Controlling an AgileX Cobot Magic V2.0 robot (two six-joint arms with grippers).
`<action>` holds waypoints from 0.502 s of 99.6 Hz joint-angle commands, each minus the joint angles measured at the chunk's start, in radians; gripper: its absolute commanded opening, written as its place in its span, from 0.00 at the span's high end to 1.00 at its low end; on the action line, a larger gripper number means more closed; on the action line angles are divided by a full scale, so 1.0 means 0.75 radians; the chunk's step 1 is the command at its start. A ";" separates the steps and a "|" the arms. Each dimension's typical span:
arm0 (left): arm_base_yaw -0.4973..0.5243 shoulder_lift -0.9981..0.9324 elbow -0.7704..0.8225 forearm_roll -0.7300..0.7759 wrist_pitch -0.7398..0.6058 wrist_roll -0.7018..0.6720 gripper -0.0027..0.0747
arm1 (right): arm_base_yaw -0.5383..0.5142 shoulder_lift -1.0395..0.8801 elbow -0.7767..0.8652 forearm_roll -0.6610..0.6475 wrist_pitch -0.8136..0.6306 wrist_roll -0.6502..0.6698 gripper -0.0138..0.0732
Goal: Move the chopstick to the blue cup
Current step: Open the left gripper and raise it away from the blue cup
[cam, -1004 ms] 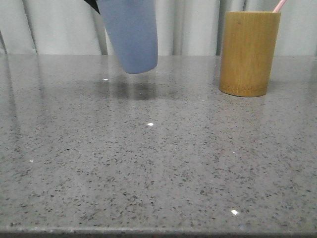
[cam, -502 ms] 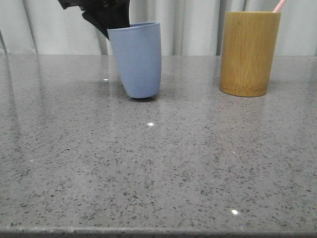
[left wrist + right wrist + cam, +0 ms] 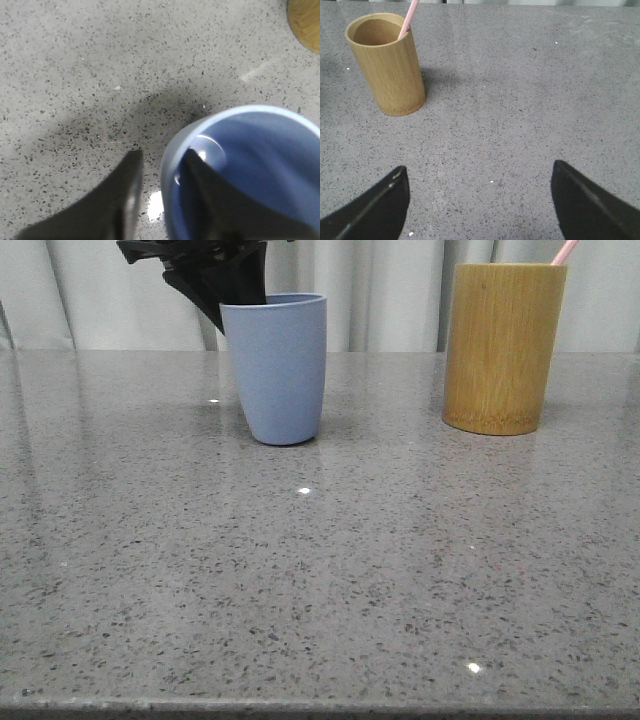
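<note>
The blue cup (image 3: 278, 370) stands upright on the grey stone table (image 3: 320, 570), left of centre. My left gripper (image 3: 215, 285) hangs over its rim from the left. In the left wrist view the gripper (image 3: 162, 155) straddles the cup (image 3: 260, 165): one finger is inside, the other outside with a strip of table showing between it and the wall. One pale pink chopstick (image 3: 565, 250) sticks out of the bamboo holder (image 3: 503, 345) at the right; it also shows in the right wrist view (image 3: 410, 17). My right gripper (image 3: 480, 167) is open and empty, well short of the holder (image 3: 387, 65).
Pale curtains hang behind the table's far edge. The bamboo holder's edge shows at a corner of the left wrist view (image 3: 306, 20). The table's front edge runs along the bottom of the front view.
The blue cup came down from the air, touched the table tilted, and now stands upright. My left gripper came down with it and has a gap at the cup wall.
</note>
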 commanded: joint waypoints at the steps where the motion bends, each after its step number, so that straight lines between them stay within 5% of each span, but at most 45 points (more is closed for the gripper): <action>1: -0.011 -0.068 -0.069 -0.021 -0.030 -0.016 0.46 | -0.001 0.019 -0.043 -0.001 -0.103 -0.002 0.17; 13: -0.011 -0.068 -0.132 -0.021 0.010 -0.019 0.27 | -0.001 0.019 -0.043 -0.001 -0.103 -0.002 0.17; 50: -0.011 -0.131 -0.252 0.107 0.206 -0.111 0.27 | -0.001 0.019 -0.043 -0.001 -0.103 -0.002 0.17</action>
